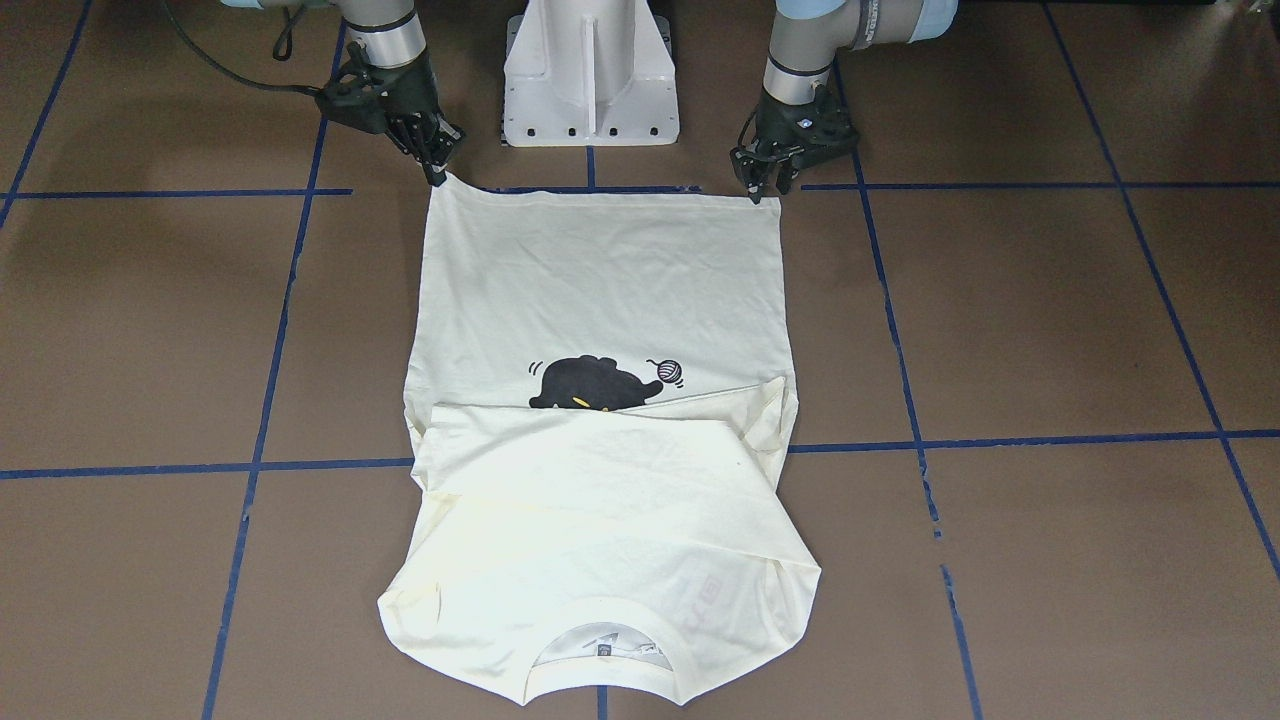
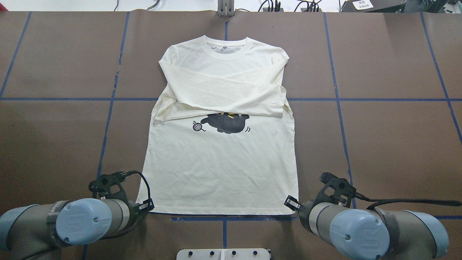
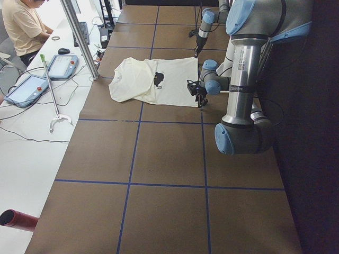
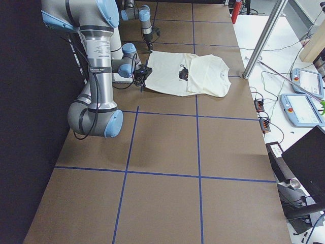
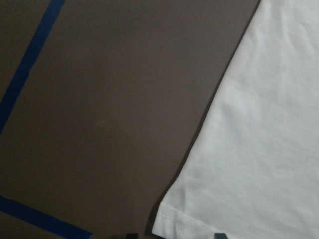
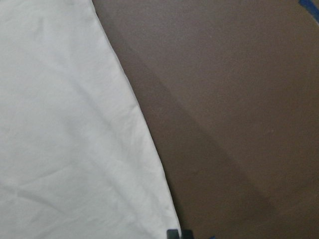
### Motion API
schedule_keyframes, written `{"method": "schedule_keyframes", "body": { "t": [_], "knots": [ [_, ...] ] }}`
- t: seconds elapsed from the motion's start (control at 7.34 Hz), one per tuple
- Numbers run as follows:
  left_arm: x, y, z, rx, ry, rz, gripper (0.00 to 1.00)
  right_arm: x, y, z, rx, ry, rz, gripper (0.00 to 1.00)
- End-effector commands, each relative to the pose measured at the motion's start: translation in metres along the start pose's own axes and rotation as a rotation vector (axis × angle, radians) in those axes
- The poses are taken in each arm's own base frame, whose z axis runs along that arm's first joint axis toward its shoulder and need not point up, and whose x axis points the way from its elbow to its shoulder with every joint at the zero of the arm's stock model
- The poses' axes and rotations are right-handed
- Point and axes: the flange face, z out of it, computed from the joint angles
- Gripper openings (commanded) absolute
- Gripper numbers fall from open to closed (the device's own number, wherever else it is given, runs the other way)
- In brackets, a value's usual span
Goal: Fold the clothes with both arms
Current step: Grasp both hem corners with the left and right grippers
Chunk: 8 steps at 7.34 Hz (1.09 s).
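Sitting at the T-shirt (image 1: 600, 270) hem corners on the counter (image 1: 1050, 320).
The right tool (image 1: 437, 172) pinches one corner, fingers pressed together; the left tool (image 1: 761, 191) is spread, straddling the other.

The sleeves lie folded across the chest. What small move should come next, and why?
Probably close the left gripper on its hem corner of the shirt. In the wrist view its fingers stand apart on either side of that corner, while the right gripper looks shut on the other corner. Both must hold before lifting.
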Motion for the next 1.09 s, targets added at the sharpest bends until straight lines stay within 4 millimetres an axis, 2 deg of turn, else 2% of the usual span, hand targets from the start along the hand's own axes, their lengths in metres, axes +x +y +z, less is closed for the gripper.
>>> {"method": "schedule_keyframes", "body": {
  "t": [0.0,0.14,0.27,0.54,0.68,0.82,0.95],
  "knots": [
    [-0.002,-0.001,0.005,0.003,-0.010,0.002,0.43,0.000,0.000,0.000,0.001,-0.001,0.001,0.00],
    [-0.001,-0.001,0.004,0.003,-0.007,0.002,0.40,0.000,-0.001,0.000,0.003,0.000,0.002,0.00],
    [0.000,-0.001,0.002,0.001,-0.004,0.003,0.00,0.000,-0.001,-0.001,0.002,-0.001,0.004,0.00],
    [-0.008,-0.005,0.004,0.007,-0.017,0.000,0.00,0.001,-0.001,0.000,0.005,0.001,0.003,0.00],
    [-0.005,-0.008,-0.011,0.006,0.008,-0.003,0.00,0.001,-0.001,0.000,0.004,-0.001,0.003,0.00],
    [-0.004,-0.008,-0.017,0.003,0.018,-0.005,0.00,0.000,-0.002,-0.002,0.003,-0.005,0.005,0.00],
    [0.002,-0.006,-0.040,-0.007,0.063,-0.017,0.00,0.005,-0.005,-0.019,-0.009,-0.020,0.006,0.00]
  ]
}}
